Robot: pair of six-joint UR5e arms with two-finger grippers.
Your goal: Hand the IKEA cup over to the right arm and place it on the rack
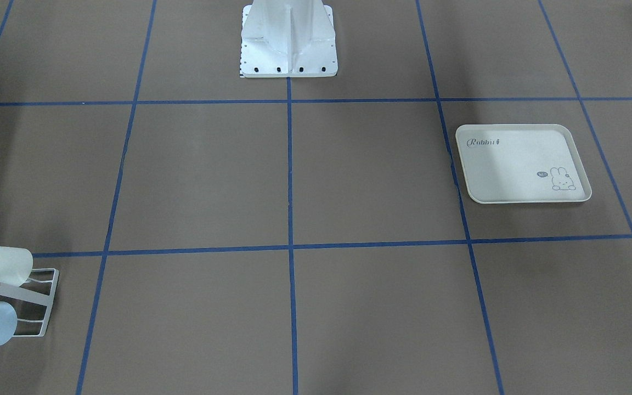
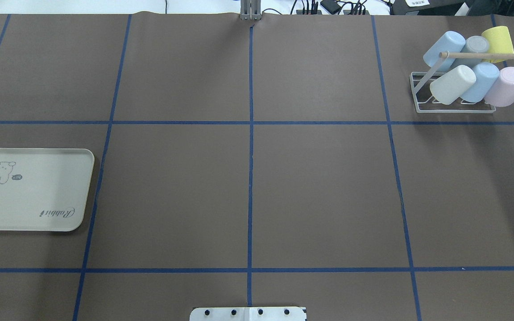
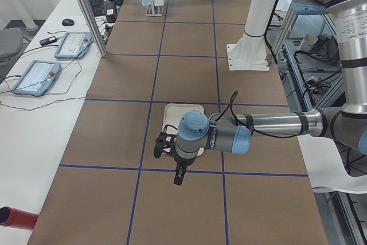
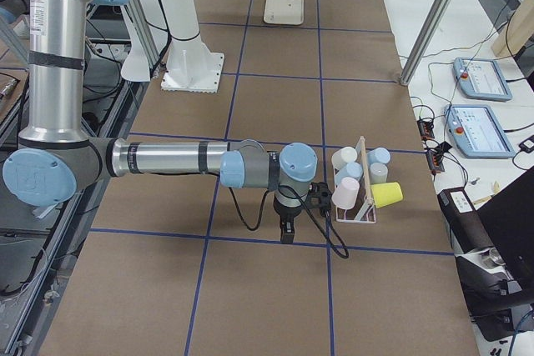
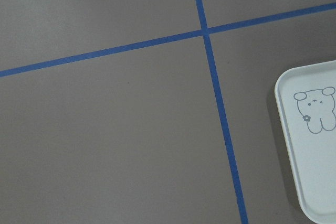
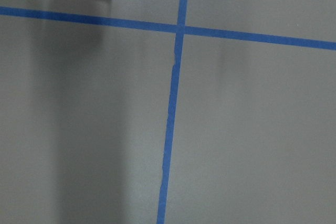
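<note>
Several pastel IKEA cups hang on the white wire rack (image 2: 455, 108) under its wooden dowel, among them a cream cup (image 2: 452, 84), a pink cup (image 2: 505, 87) and a yellow cup (image 2: 498, 40). The rack (image 1: 39, 307) also sits at the front-facing view's left edge. My right gripper (image 4: 286, 233) hangs over the table just beside the rack (image 4: 359, 193); I cannot tell if it is open or shut. My left gripper (image 3: 179, 175) hovers near the rabbit tray (image 3: 183, 110), its state also unclear. Neither wrist view shows fingers or a held cup.
The cream rabbit tray (image 2: 34, 214) lies bare on the table's left side. The robot's white pedestal (image 1: 288, 38) stands at the middle of the near edge. Tablets (image 3: 34, 76) and cables lie on a side table, with aluminium posts (image 3: 86, 10) along it.
</note>
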